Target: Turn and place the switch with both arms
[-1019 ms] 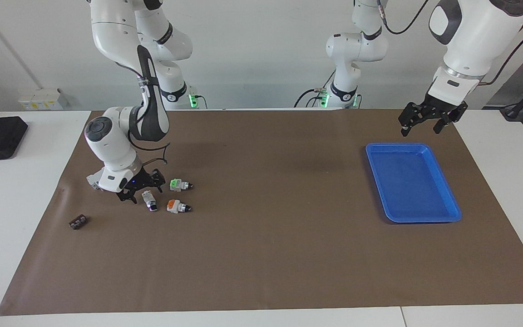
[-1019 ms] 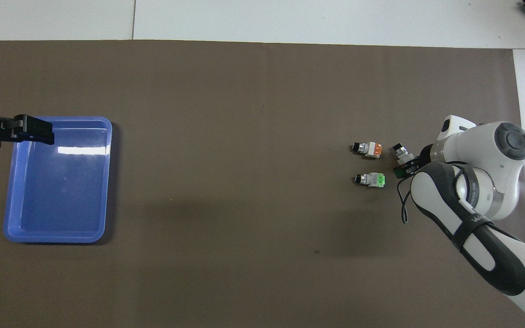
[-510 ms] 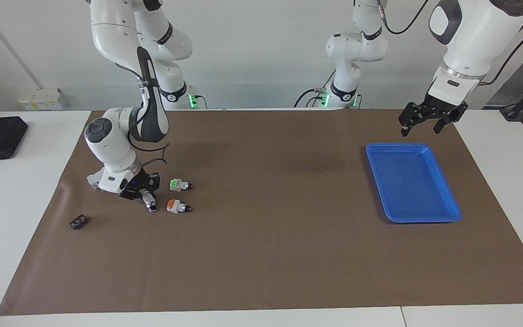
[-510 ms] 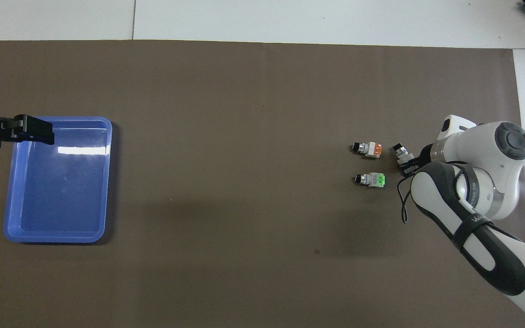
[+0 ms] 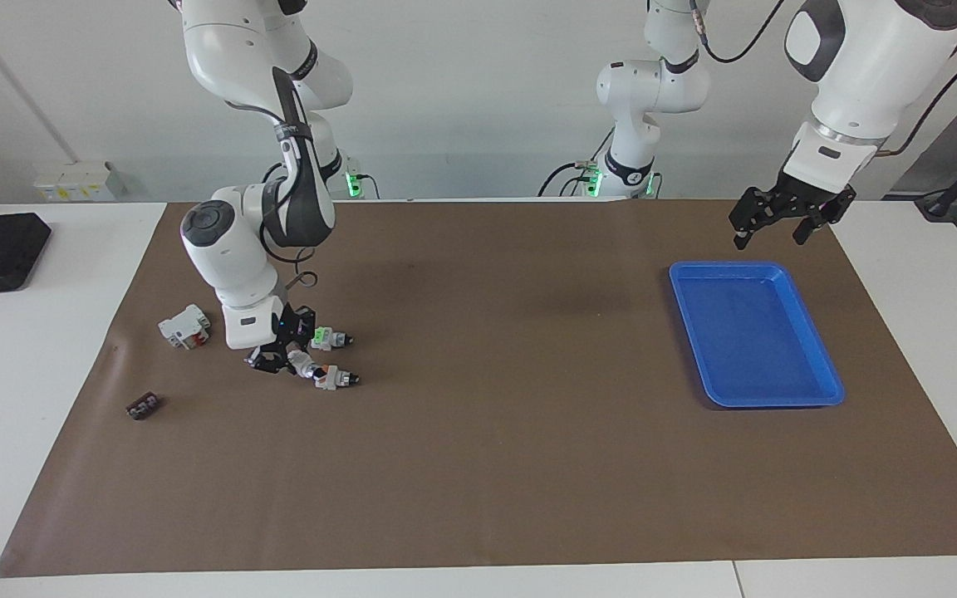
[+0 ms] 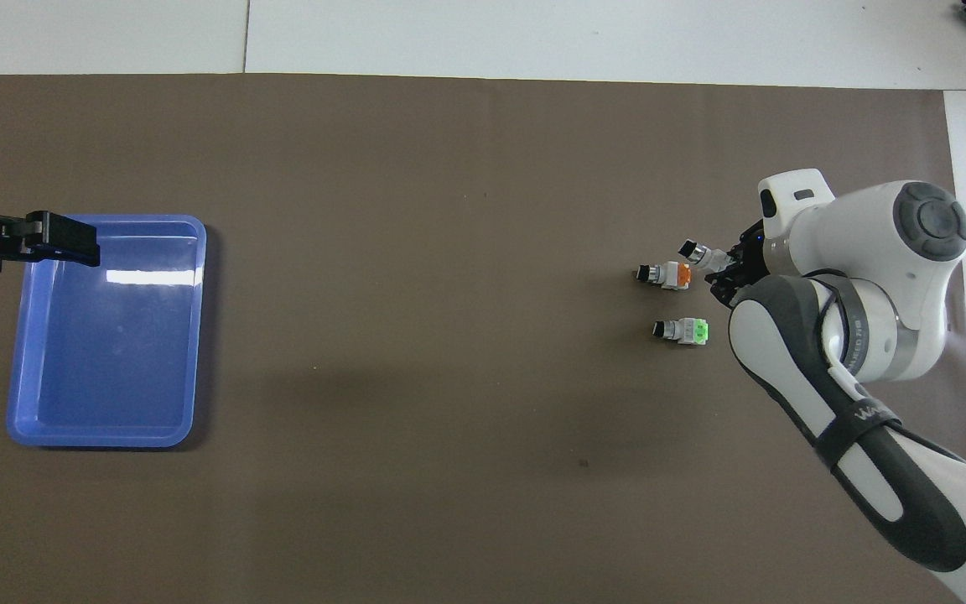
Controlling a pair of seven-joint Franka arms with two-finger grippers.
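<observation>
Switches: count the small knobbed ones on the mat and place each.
3. One sits in the right hand, raised over the mat. The orange one lies beside it, partly covered in the facing view. The green one lies nearer to the robots.

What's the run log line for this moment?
right gripper: shut on switch, lifted over orange switch | left gripper: open, waiting above blue tray

The white-bodied, black-knobbed switch (image 6: pixel 698 254) is partly covered by the black right gripper (image 6: pixel 722 267), its coloured mark too small to tell.
</observation>
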